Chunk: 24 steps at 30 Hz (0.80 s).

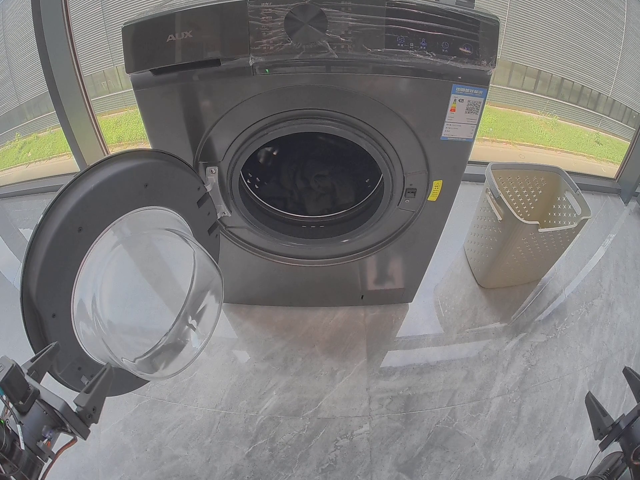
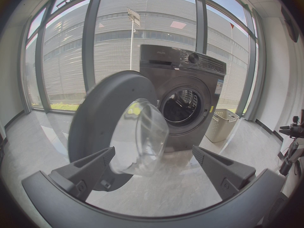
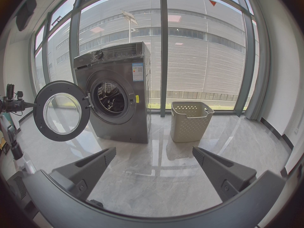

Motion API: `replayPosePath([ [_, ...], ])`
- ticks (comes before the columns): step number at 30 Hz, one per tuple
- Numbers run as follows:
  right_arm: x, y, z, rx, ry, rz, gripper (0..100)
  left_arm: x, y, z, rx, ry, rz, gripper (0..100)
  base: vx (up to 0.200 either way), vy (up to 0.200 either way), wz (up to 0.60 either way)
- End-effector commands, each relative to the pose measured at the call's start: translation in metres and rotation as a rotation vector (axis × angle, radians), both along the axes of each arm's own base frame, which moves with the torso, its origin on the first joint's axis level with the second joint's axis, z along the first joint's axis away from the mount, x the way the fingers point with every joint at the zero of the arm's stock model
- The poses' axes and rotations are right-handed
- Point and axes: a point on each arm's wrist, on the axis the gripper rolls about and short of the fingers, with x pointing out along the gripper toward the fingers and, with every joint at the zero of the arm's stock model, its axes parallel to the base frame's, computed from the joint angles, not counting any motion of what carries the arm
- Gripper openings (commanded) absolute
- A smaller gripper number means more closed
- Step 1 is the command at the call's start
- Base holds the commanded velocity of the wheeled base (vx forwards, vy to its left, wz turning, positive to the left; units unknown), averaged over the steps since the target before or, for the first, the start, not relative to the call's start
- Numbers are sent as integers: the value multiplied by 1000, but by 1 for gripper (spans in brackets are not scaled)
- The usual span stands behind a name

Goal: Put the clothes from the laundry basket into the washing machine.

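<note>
The grey washing machine (image 1: 313, 101) stands ahead with its round door (image 1: 120, 268) swung wide open to the left. Dark clothes (image 1: 313, 185) lie inside the drum. The cream laundry basket (image 1: 527, 225) sits on the floor to the right of the machine; its inside looks bare. My left gripper (image 1: 77, 375) hangs low at the left, just below the open door, open and holding nothing. My right gripper (image 1: 617, 401) is low at the far right, open with nothing between its fingers. The machine (image 3: 114, 92) and basket (image 3: 190, 121) also appear in the right wrist view.
Glossy grey marble floor (image 1: 373, 381) stretches between me and the machine. Tall glass windows (image 1: 567, 48) with dark frames stand behind the machine. The open door (image 2: 107, 124) juts out into the left side of the floor space.
</note>
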Motion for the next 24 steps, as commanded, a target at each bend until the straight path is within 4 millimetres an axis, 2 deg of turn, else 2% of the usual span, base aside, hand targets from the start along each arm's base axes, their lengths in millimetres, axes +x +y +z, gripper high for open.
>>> replayPosePath([
  [1, -16, -1, -12, 23, -89, -36, 100, -36, 22, -13, -42, -90, 124, 100, 0, 0, 0],
  [7, -16, -1, -11, 83, -97, -25, 100, -59, 29, -33, -34, -92, 168, 100, 0, 0, 0],
  [9, -16, -1, -12, 96, -108, -27, 100, -70, 29, -47, -21, -84, 166, 100, 0, 0, 0],
  [13, -15, -1, -12, 121, -97, -85, 100, -71, 28, -47, -14, -86, 243, 100, 0, 0, 0],
  [14, -17, -1, -13, 85, -113, -183, 100, -71, 27, -47, -3, -92, 267, 100, 0, 0, 0],
  [15, -17, -1, -13, 85, -113, -183, 100, -71, 27, -47, -3, -92, 267, 100, 0, 0, 0],
  [16, -22, 1, -13, -10, -159, -200, 100, -73, 26, -47, 39, -99, 295, 100, 0, 0, 0],
  [19, -23, 1, -14, -15, -173, -112, 100, -78, 25, -49, 99, -158, 305, 100, 0, 0, 0],
  [24, -22, 3, -18, 59, -136, -61, 100, -79, 25, -49, 89, -168, 300, 100, 0, 0, 0],
])
